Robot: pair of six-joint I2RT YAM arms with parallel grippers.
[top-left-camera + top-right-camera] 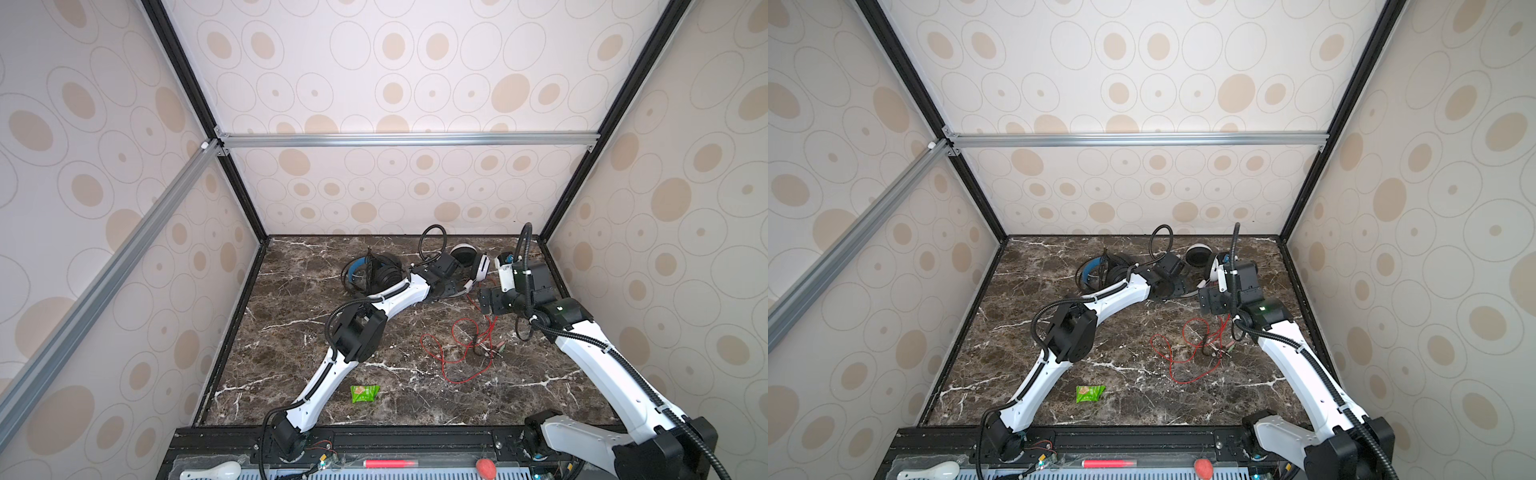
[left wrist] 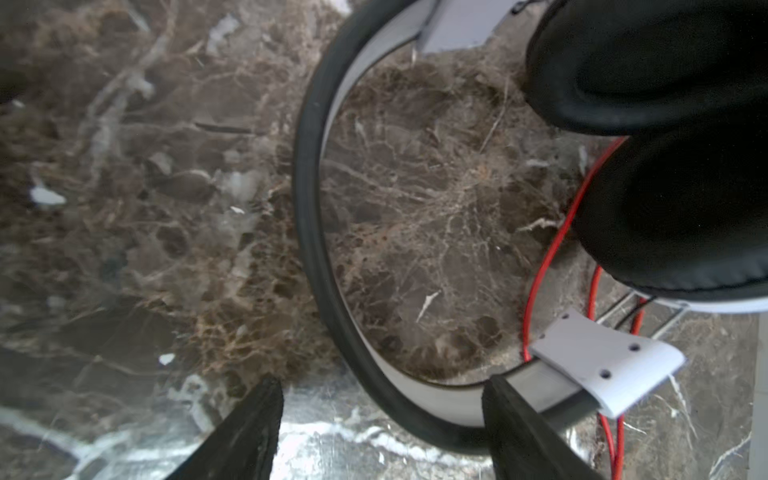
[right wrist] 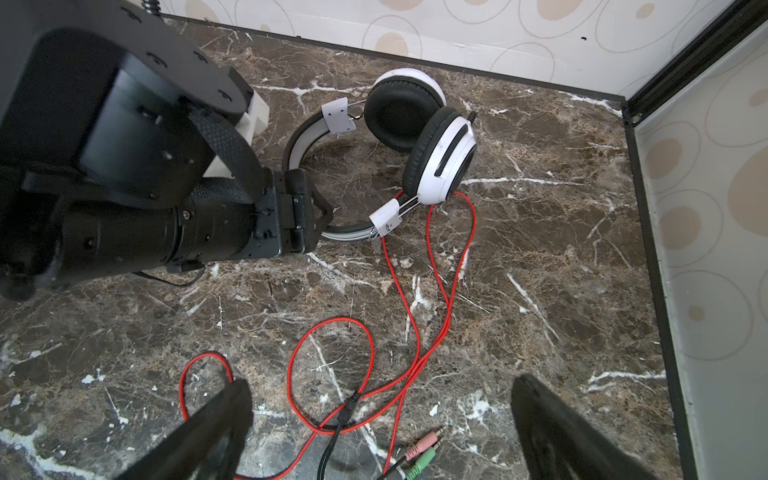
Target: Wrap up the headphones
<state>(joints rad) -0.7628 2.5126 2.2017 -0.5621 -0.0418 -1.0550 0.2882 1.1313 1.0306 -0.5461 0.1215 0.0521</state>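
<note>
The white headphones (image 1: pixel 478 266) (image 1: pixel 1209 262) with black cushions lie at the back right of the marble table, their headband (image 2: pixel 309 199) flat on it. My left gripper (image 2: pixel 382 384) (image 1: pixel 453 291) is open astride the headband, one finger (image 2: pixel 511 415) against its inner side. Their red cable (image 3: pixel 415 332) (image 1: pixel 457 353) trails in loose loops toward the front, ending in pink and green plugs (image 3: pixel 424 453). My right gripper (image 3: pixel 382 399) (image 1: pixel 487 301) hovers open above those loops, holding nothing. The black headphones (image 1: pixel 374 270) (image 1: pixel 1105 270) with blue inner band lie to the left, cable bunched on them.
A green snack packet (image 1: pixel 364 392) (image 1: pixel 1089 392) lies near the table's front. The back wall and the right corner post (image 3: pixel 640 104) stand close behind the white headset. The left forearm (image 1: pixel 399 295) stretches across the table's middle.
</note>
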